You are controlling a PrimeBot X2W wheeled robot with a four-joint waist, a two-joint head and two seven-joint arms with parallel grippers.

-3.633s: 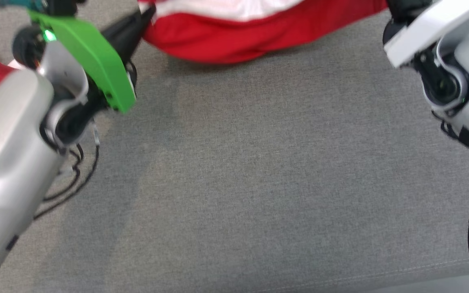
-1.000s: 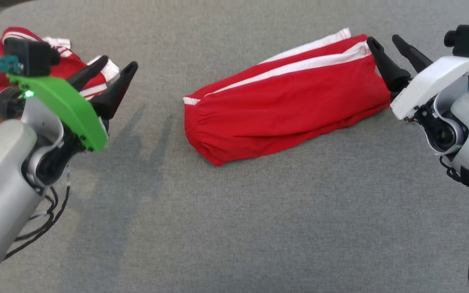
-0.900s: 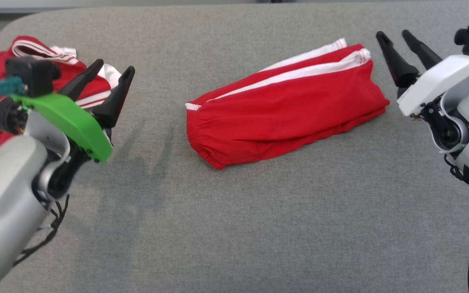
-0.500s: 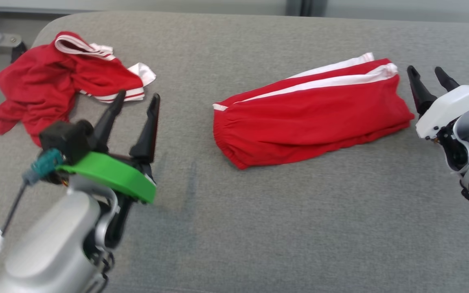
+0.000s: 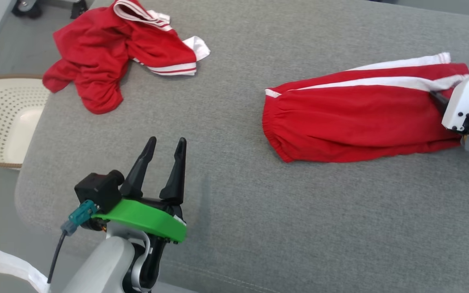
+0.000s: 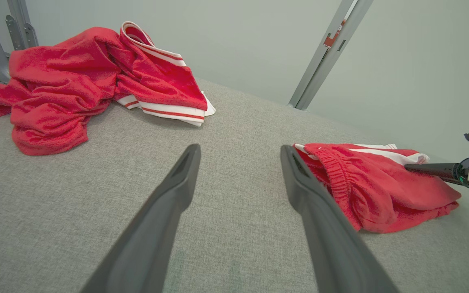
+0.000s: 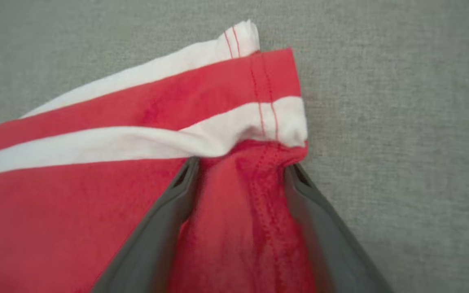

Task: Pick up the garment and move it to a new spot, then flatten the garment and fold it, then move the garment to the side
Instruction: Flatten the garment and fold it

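So the folded red garment [image 5: 356, 118] was my reference for everything here. It lay flat on the grey cushion [image 5: 259, 211], elastic waistband end pointing left and white-striped hem end pointing right, with the stripes along its far side.

Room-wise: a wide bare stretch of grey ran from the garment's near side down to the cushion's front edge, where a seam line showed. Left of the waistband there was another bare strip before anything else. The cushion's rounded left edge sat well to the left of the garment, and beyond that edge stood a cream perforated basket [image 5: 2, 118] on the floor. The crumpled red garment [image 5: 108, 53] was heaped well apart to the far left, close to that corner of the cushion. Behind the folded one, the left wrist view showed a slanted metal post [image 6: 324, 53] against a pale wall.

The right gripper [image 7: 241, 165] was at the garment's hem end, released, its two fingers spread wide with a puckered ridge of red cloth between the tips, just under the white stripe (whether the tips actually pressed the cloth, I couldn't tell). Its white wrist block overlapped that end in the head view.

The left gripper [image 5: 167, 141] hung to the near left of the waistband, well apart from it, over bare cushion, fingers parted and empty, pointing away from the robot
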